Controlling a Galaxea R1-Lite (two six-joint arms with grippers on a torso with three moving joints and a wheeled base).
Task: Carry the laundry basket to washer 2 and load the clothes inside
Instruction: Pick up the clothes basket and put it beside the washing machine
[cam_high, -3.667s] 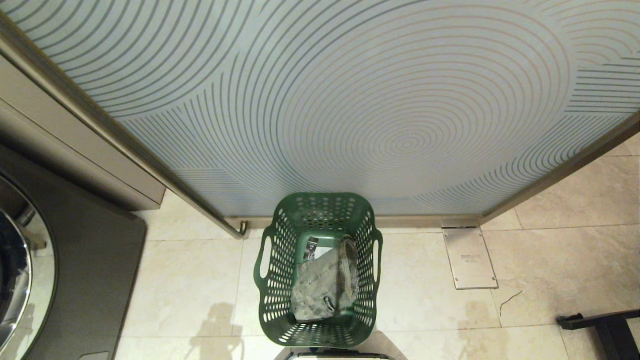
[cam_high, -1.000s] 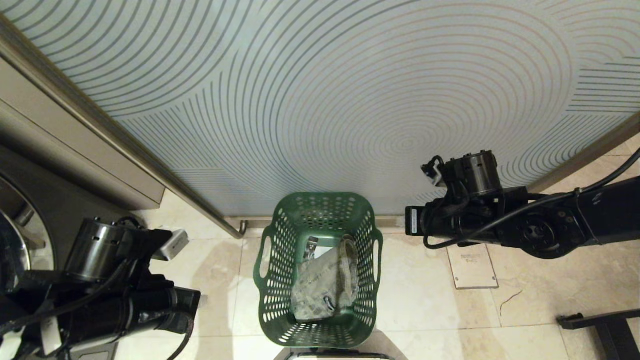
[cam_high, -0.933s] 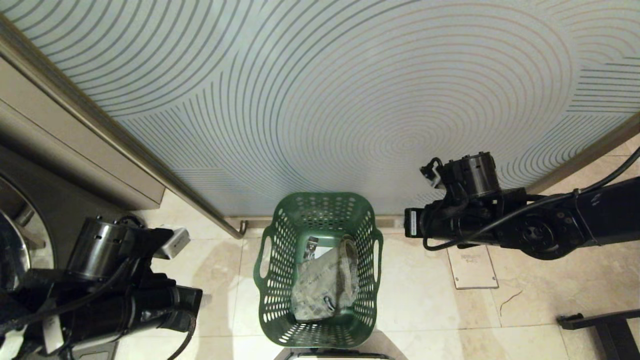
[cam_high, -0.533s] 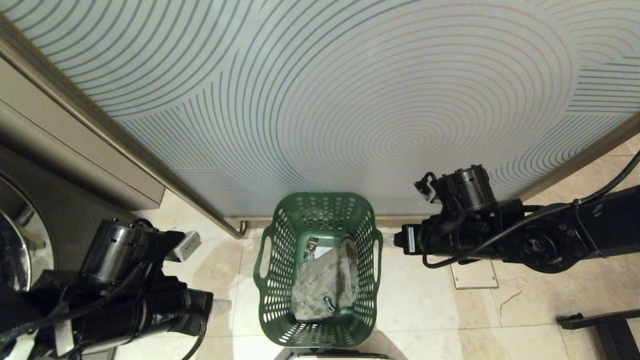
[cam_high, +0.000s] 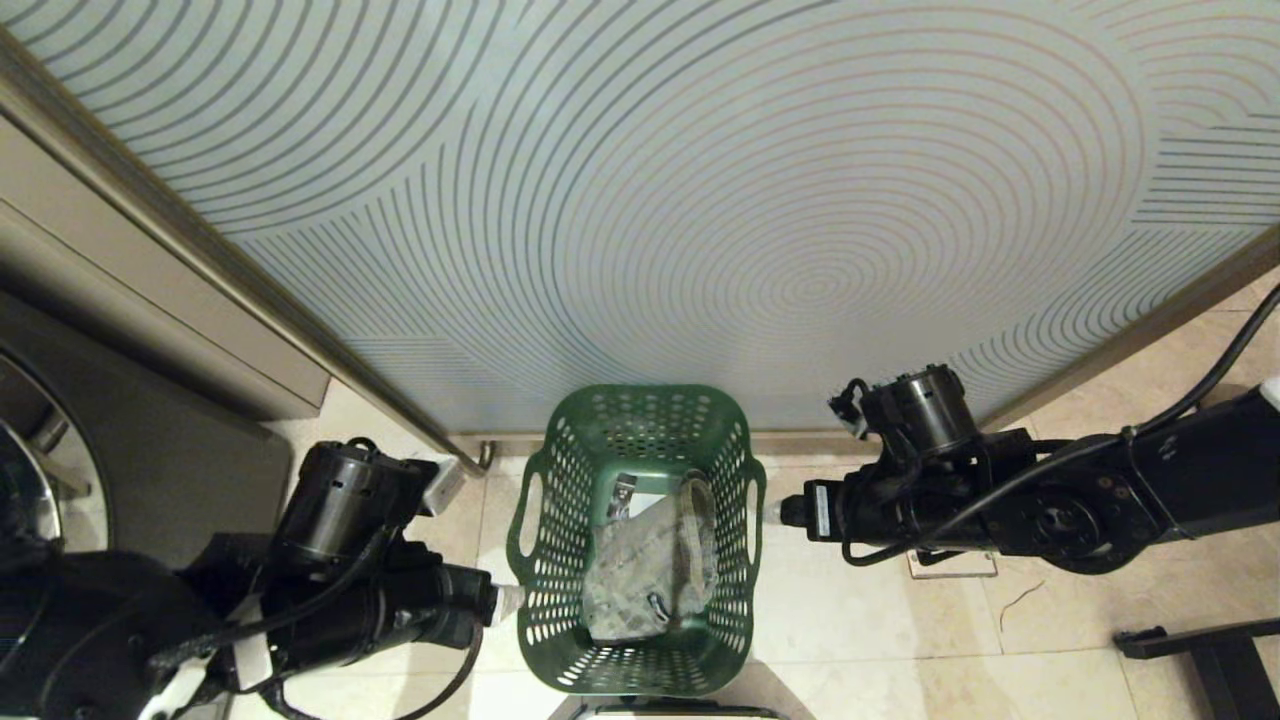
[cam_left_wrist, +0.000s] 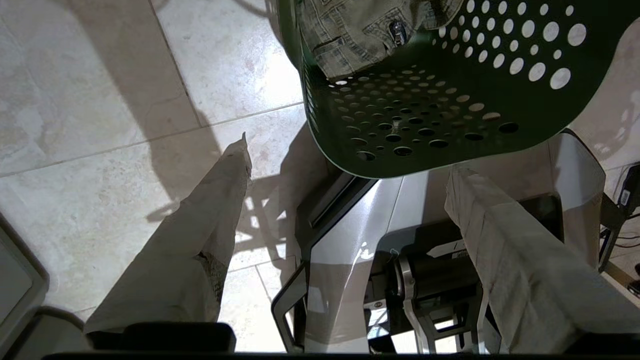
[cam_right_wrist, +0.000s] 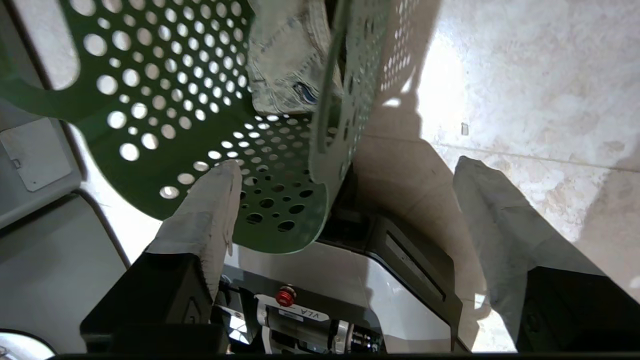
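The green perforated laundry basket (cam_high: 640, 400) stands on the tiled floor at the foot of a glass door. Grey-green clothes (cam_high: 650, 565) lie in its bottom. My left gripper (cam_high: 505, 600) is open beside the basket's left wall, with nothing between its fingers. My right gripper (cam_high: 772, 512) is open just off the right handle slot, also empty. In the left wrist view the gripper (cam_left_wrist: 350, 155) faces the basket's (cam_left_wrist: 440, 110) lower corner and the clothes (cam_left_wrist: 350, 30). In the right wrist view the gripper (cam_right_wrist: 347, 165) straddles a corner of the basket (cam_right_wrist: 165, 100), with the clothes (cam_right_wrist: 285, 60) showing through it.
A frosted glass door (cam_high: 700, 200) with ring patterns rises right behind the basket. A dark washer front (cam_high: 150, 450) with a round door fills the far left. A metal floor plate (cam_high: 950, 570) and a black stand leg (cam_high: 1200, 640) lie at the right. My base (cam_high: 680, 710) touches the basket's near side.
Both arms have come into view and swung inward and down, the left from the far left and the right from the upper right, ending at the basket's sides. The basket has not moved.
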